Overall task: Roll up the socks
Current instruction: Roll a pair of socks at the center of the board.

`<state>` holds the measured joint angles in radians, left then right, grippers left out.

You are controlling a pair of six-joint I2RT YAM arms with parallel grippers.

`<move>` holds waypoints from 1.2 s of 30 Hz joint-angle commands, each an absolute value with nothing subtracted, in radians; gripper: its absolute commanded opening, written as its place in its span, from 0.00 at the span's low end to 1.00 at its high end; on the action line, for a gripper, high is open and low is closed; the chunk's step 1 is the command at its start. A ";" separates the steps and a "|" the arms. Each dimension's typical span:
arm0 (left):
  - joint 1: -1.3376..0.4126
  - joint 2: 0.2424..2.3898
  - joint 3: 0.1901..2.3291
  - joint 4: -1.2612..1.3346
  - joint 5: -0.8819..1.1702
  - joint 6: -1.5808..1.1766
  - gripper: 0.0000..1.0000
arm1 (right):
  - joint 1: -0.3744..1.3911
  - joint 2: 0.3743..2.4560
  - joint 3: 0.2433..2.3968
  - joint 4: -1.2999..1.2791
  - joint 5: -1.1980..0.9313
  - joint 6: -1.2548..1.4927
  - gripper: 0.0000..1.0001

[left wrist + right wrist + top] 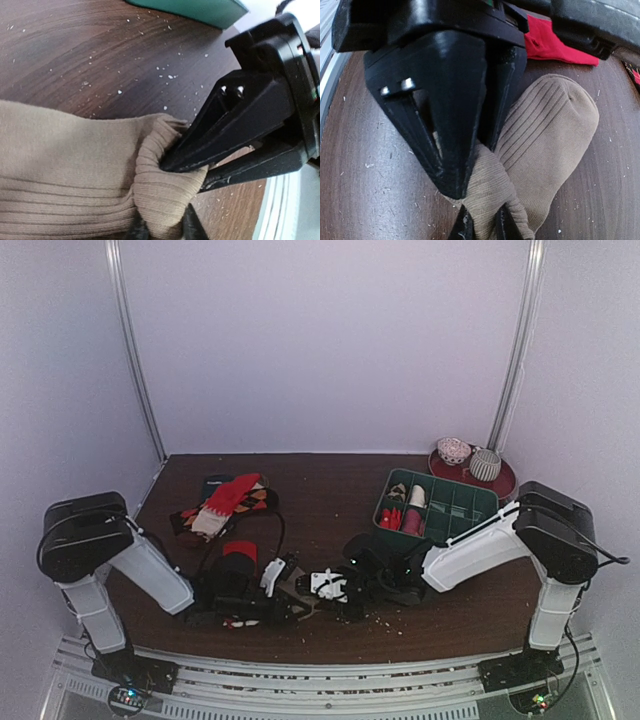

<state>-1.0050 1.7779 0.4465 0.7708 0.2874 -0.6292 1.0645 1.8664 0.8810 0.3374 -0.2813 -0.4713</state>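
The ribbed tan sock (75, 165) lies flat near the front edge of the dark wooden worktop (75, 50). The left gripper (163, 229) and the right gripper (484, 226) both pinch its bunched knit cuff.

Open passage: bare table (320, 490) between the sock pile (228, 500) and green tray (462, 502). Red plate (503, 486) blocks the far right corner.

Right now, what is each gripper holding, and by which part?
Both grip the tan sock: left gripper and right gripper pinch its ribbed cuff end.
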 commanded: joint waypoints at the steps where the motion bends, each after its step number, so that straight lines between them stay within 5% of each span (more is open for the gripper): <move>1: -1.015 1.736 0.480 0.332 0.256 -0.486 0.36 | 1.071 1.930 0.864 0.165 -0.252 -0.390 0.07; 4: -1.006 1.638 0.520 0.253 0.230 -0.438 0.56 | 1.070 1.939 0.853 0.153 -0.249 -0.367 0.07; 12: -0.946 1.491 0.575 0.107 0.165 -0.378 0.58 | 1.072 1.932 0.839 0.130 -0.240 -0.350 0.07; 18: -0.817 1.434 0.585 0.096 0.169 -0.348 0.34 | 1.077 1.898 0.807 0.128 -0.225 -0.325 0.07; 25: -0.793 1.642 0.724 0.126 0.267 -0.297 0.20 | 1.093 1.884 0.798 0.133 -0.205 -0.303 0.07; 36: -0.793 1.850 0.818 0.117 0.319 -0.220 0.13 | 1.135 1.864 0.811 0.088 -0.186 -0.311 0.07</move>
<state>-0.7925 1.7573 0.7643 0.1375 0.3058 -0.3023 1.0977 1.8389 0.8509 0.3336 -0.2089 -0.3141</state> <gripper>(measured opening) 0.149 0.108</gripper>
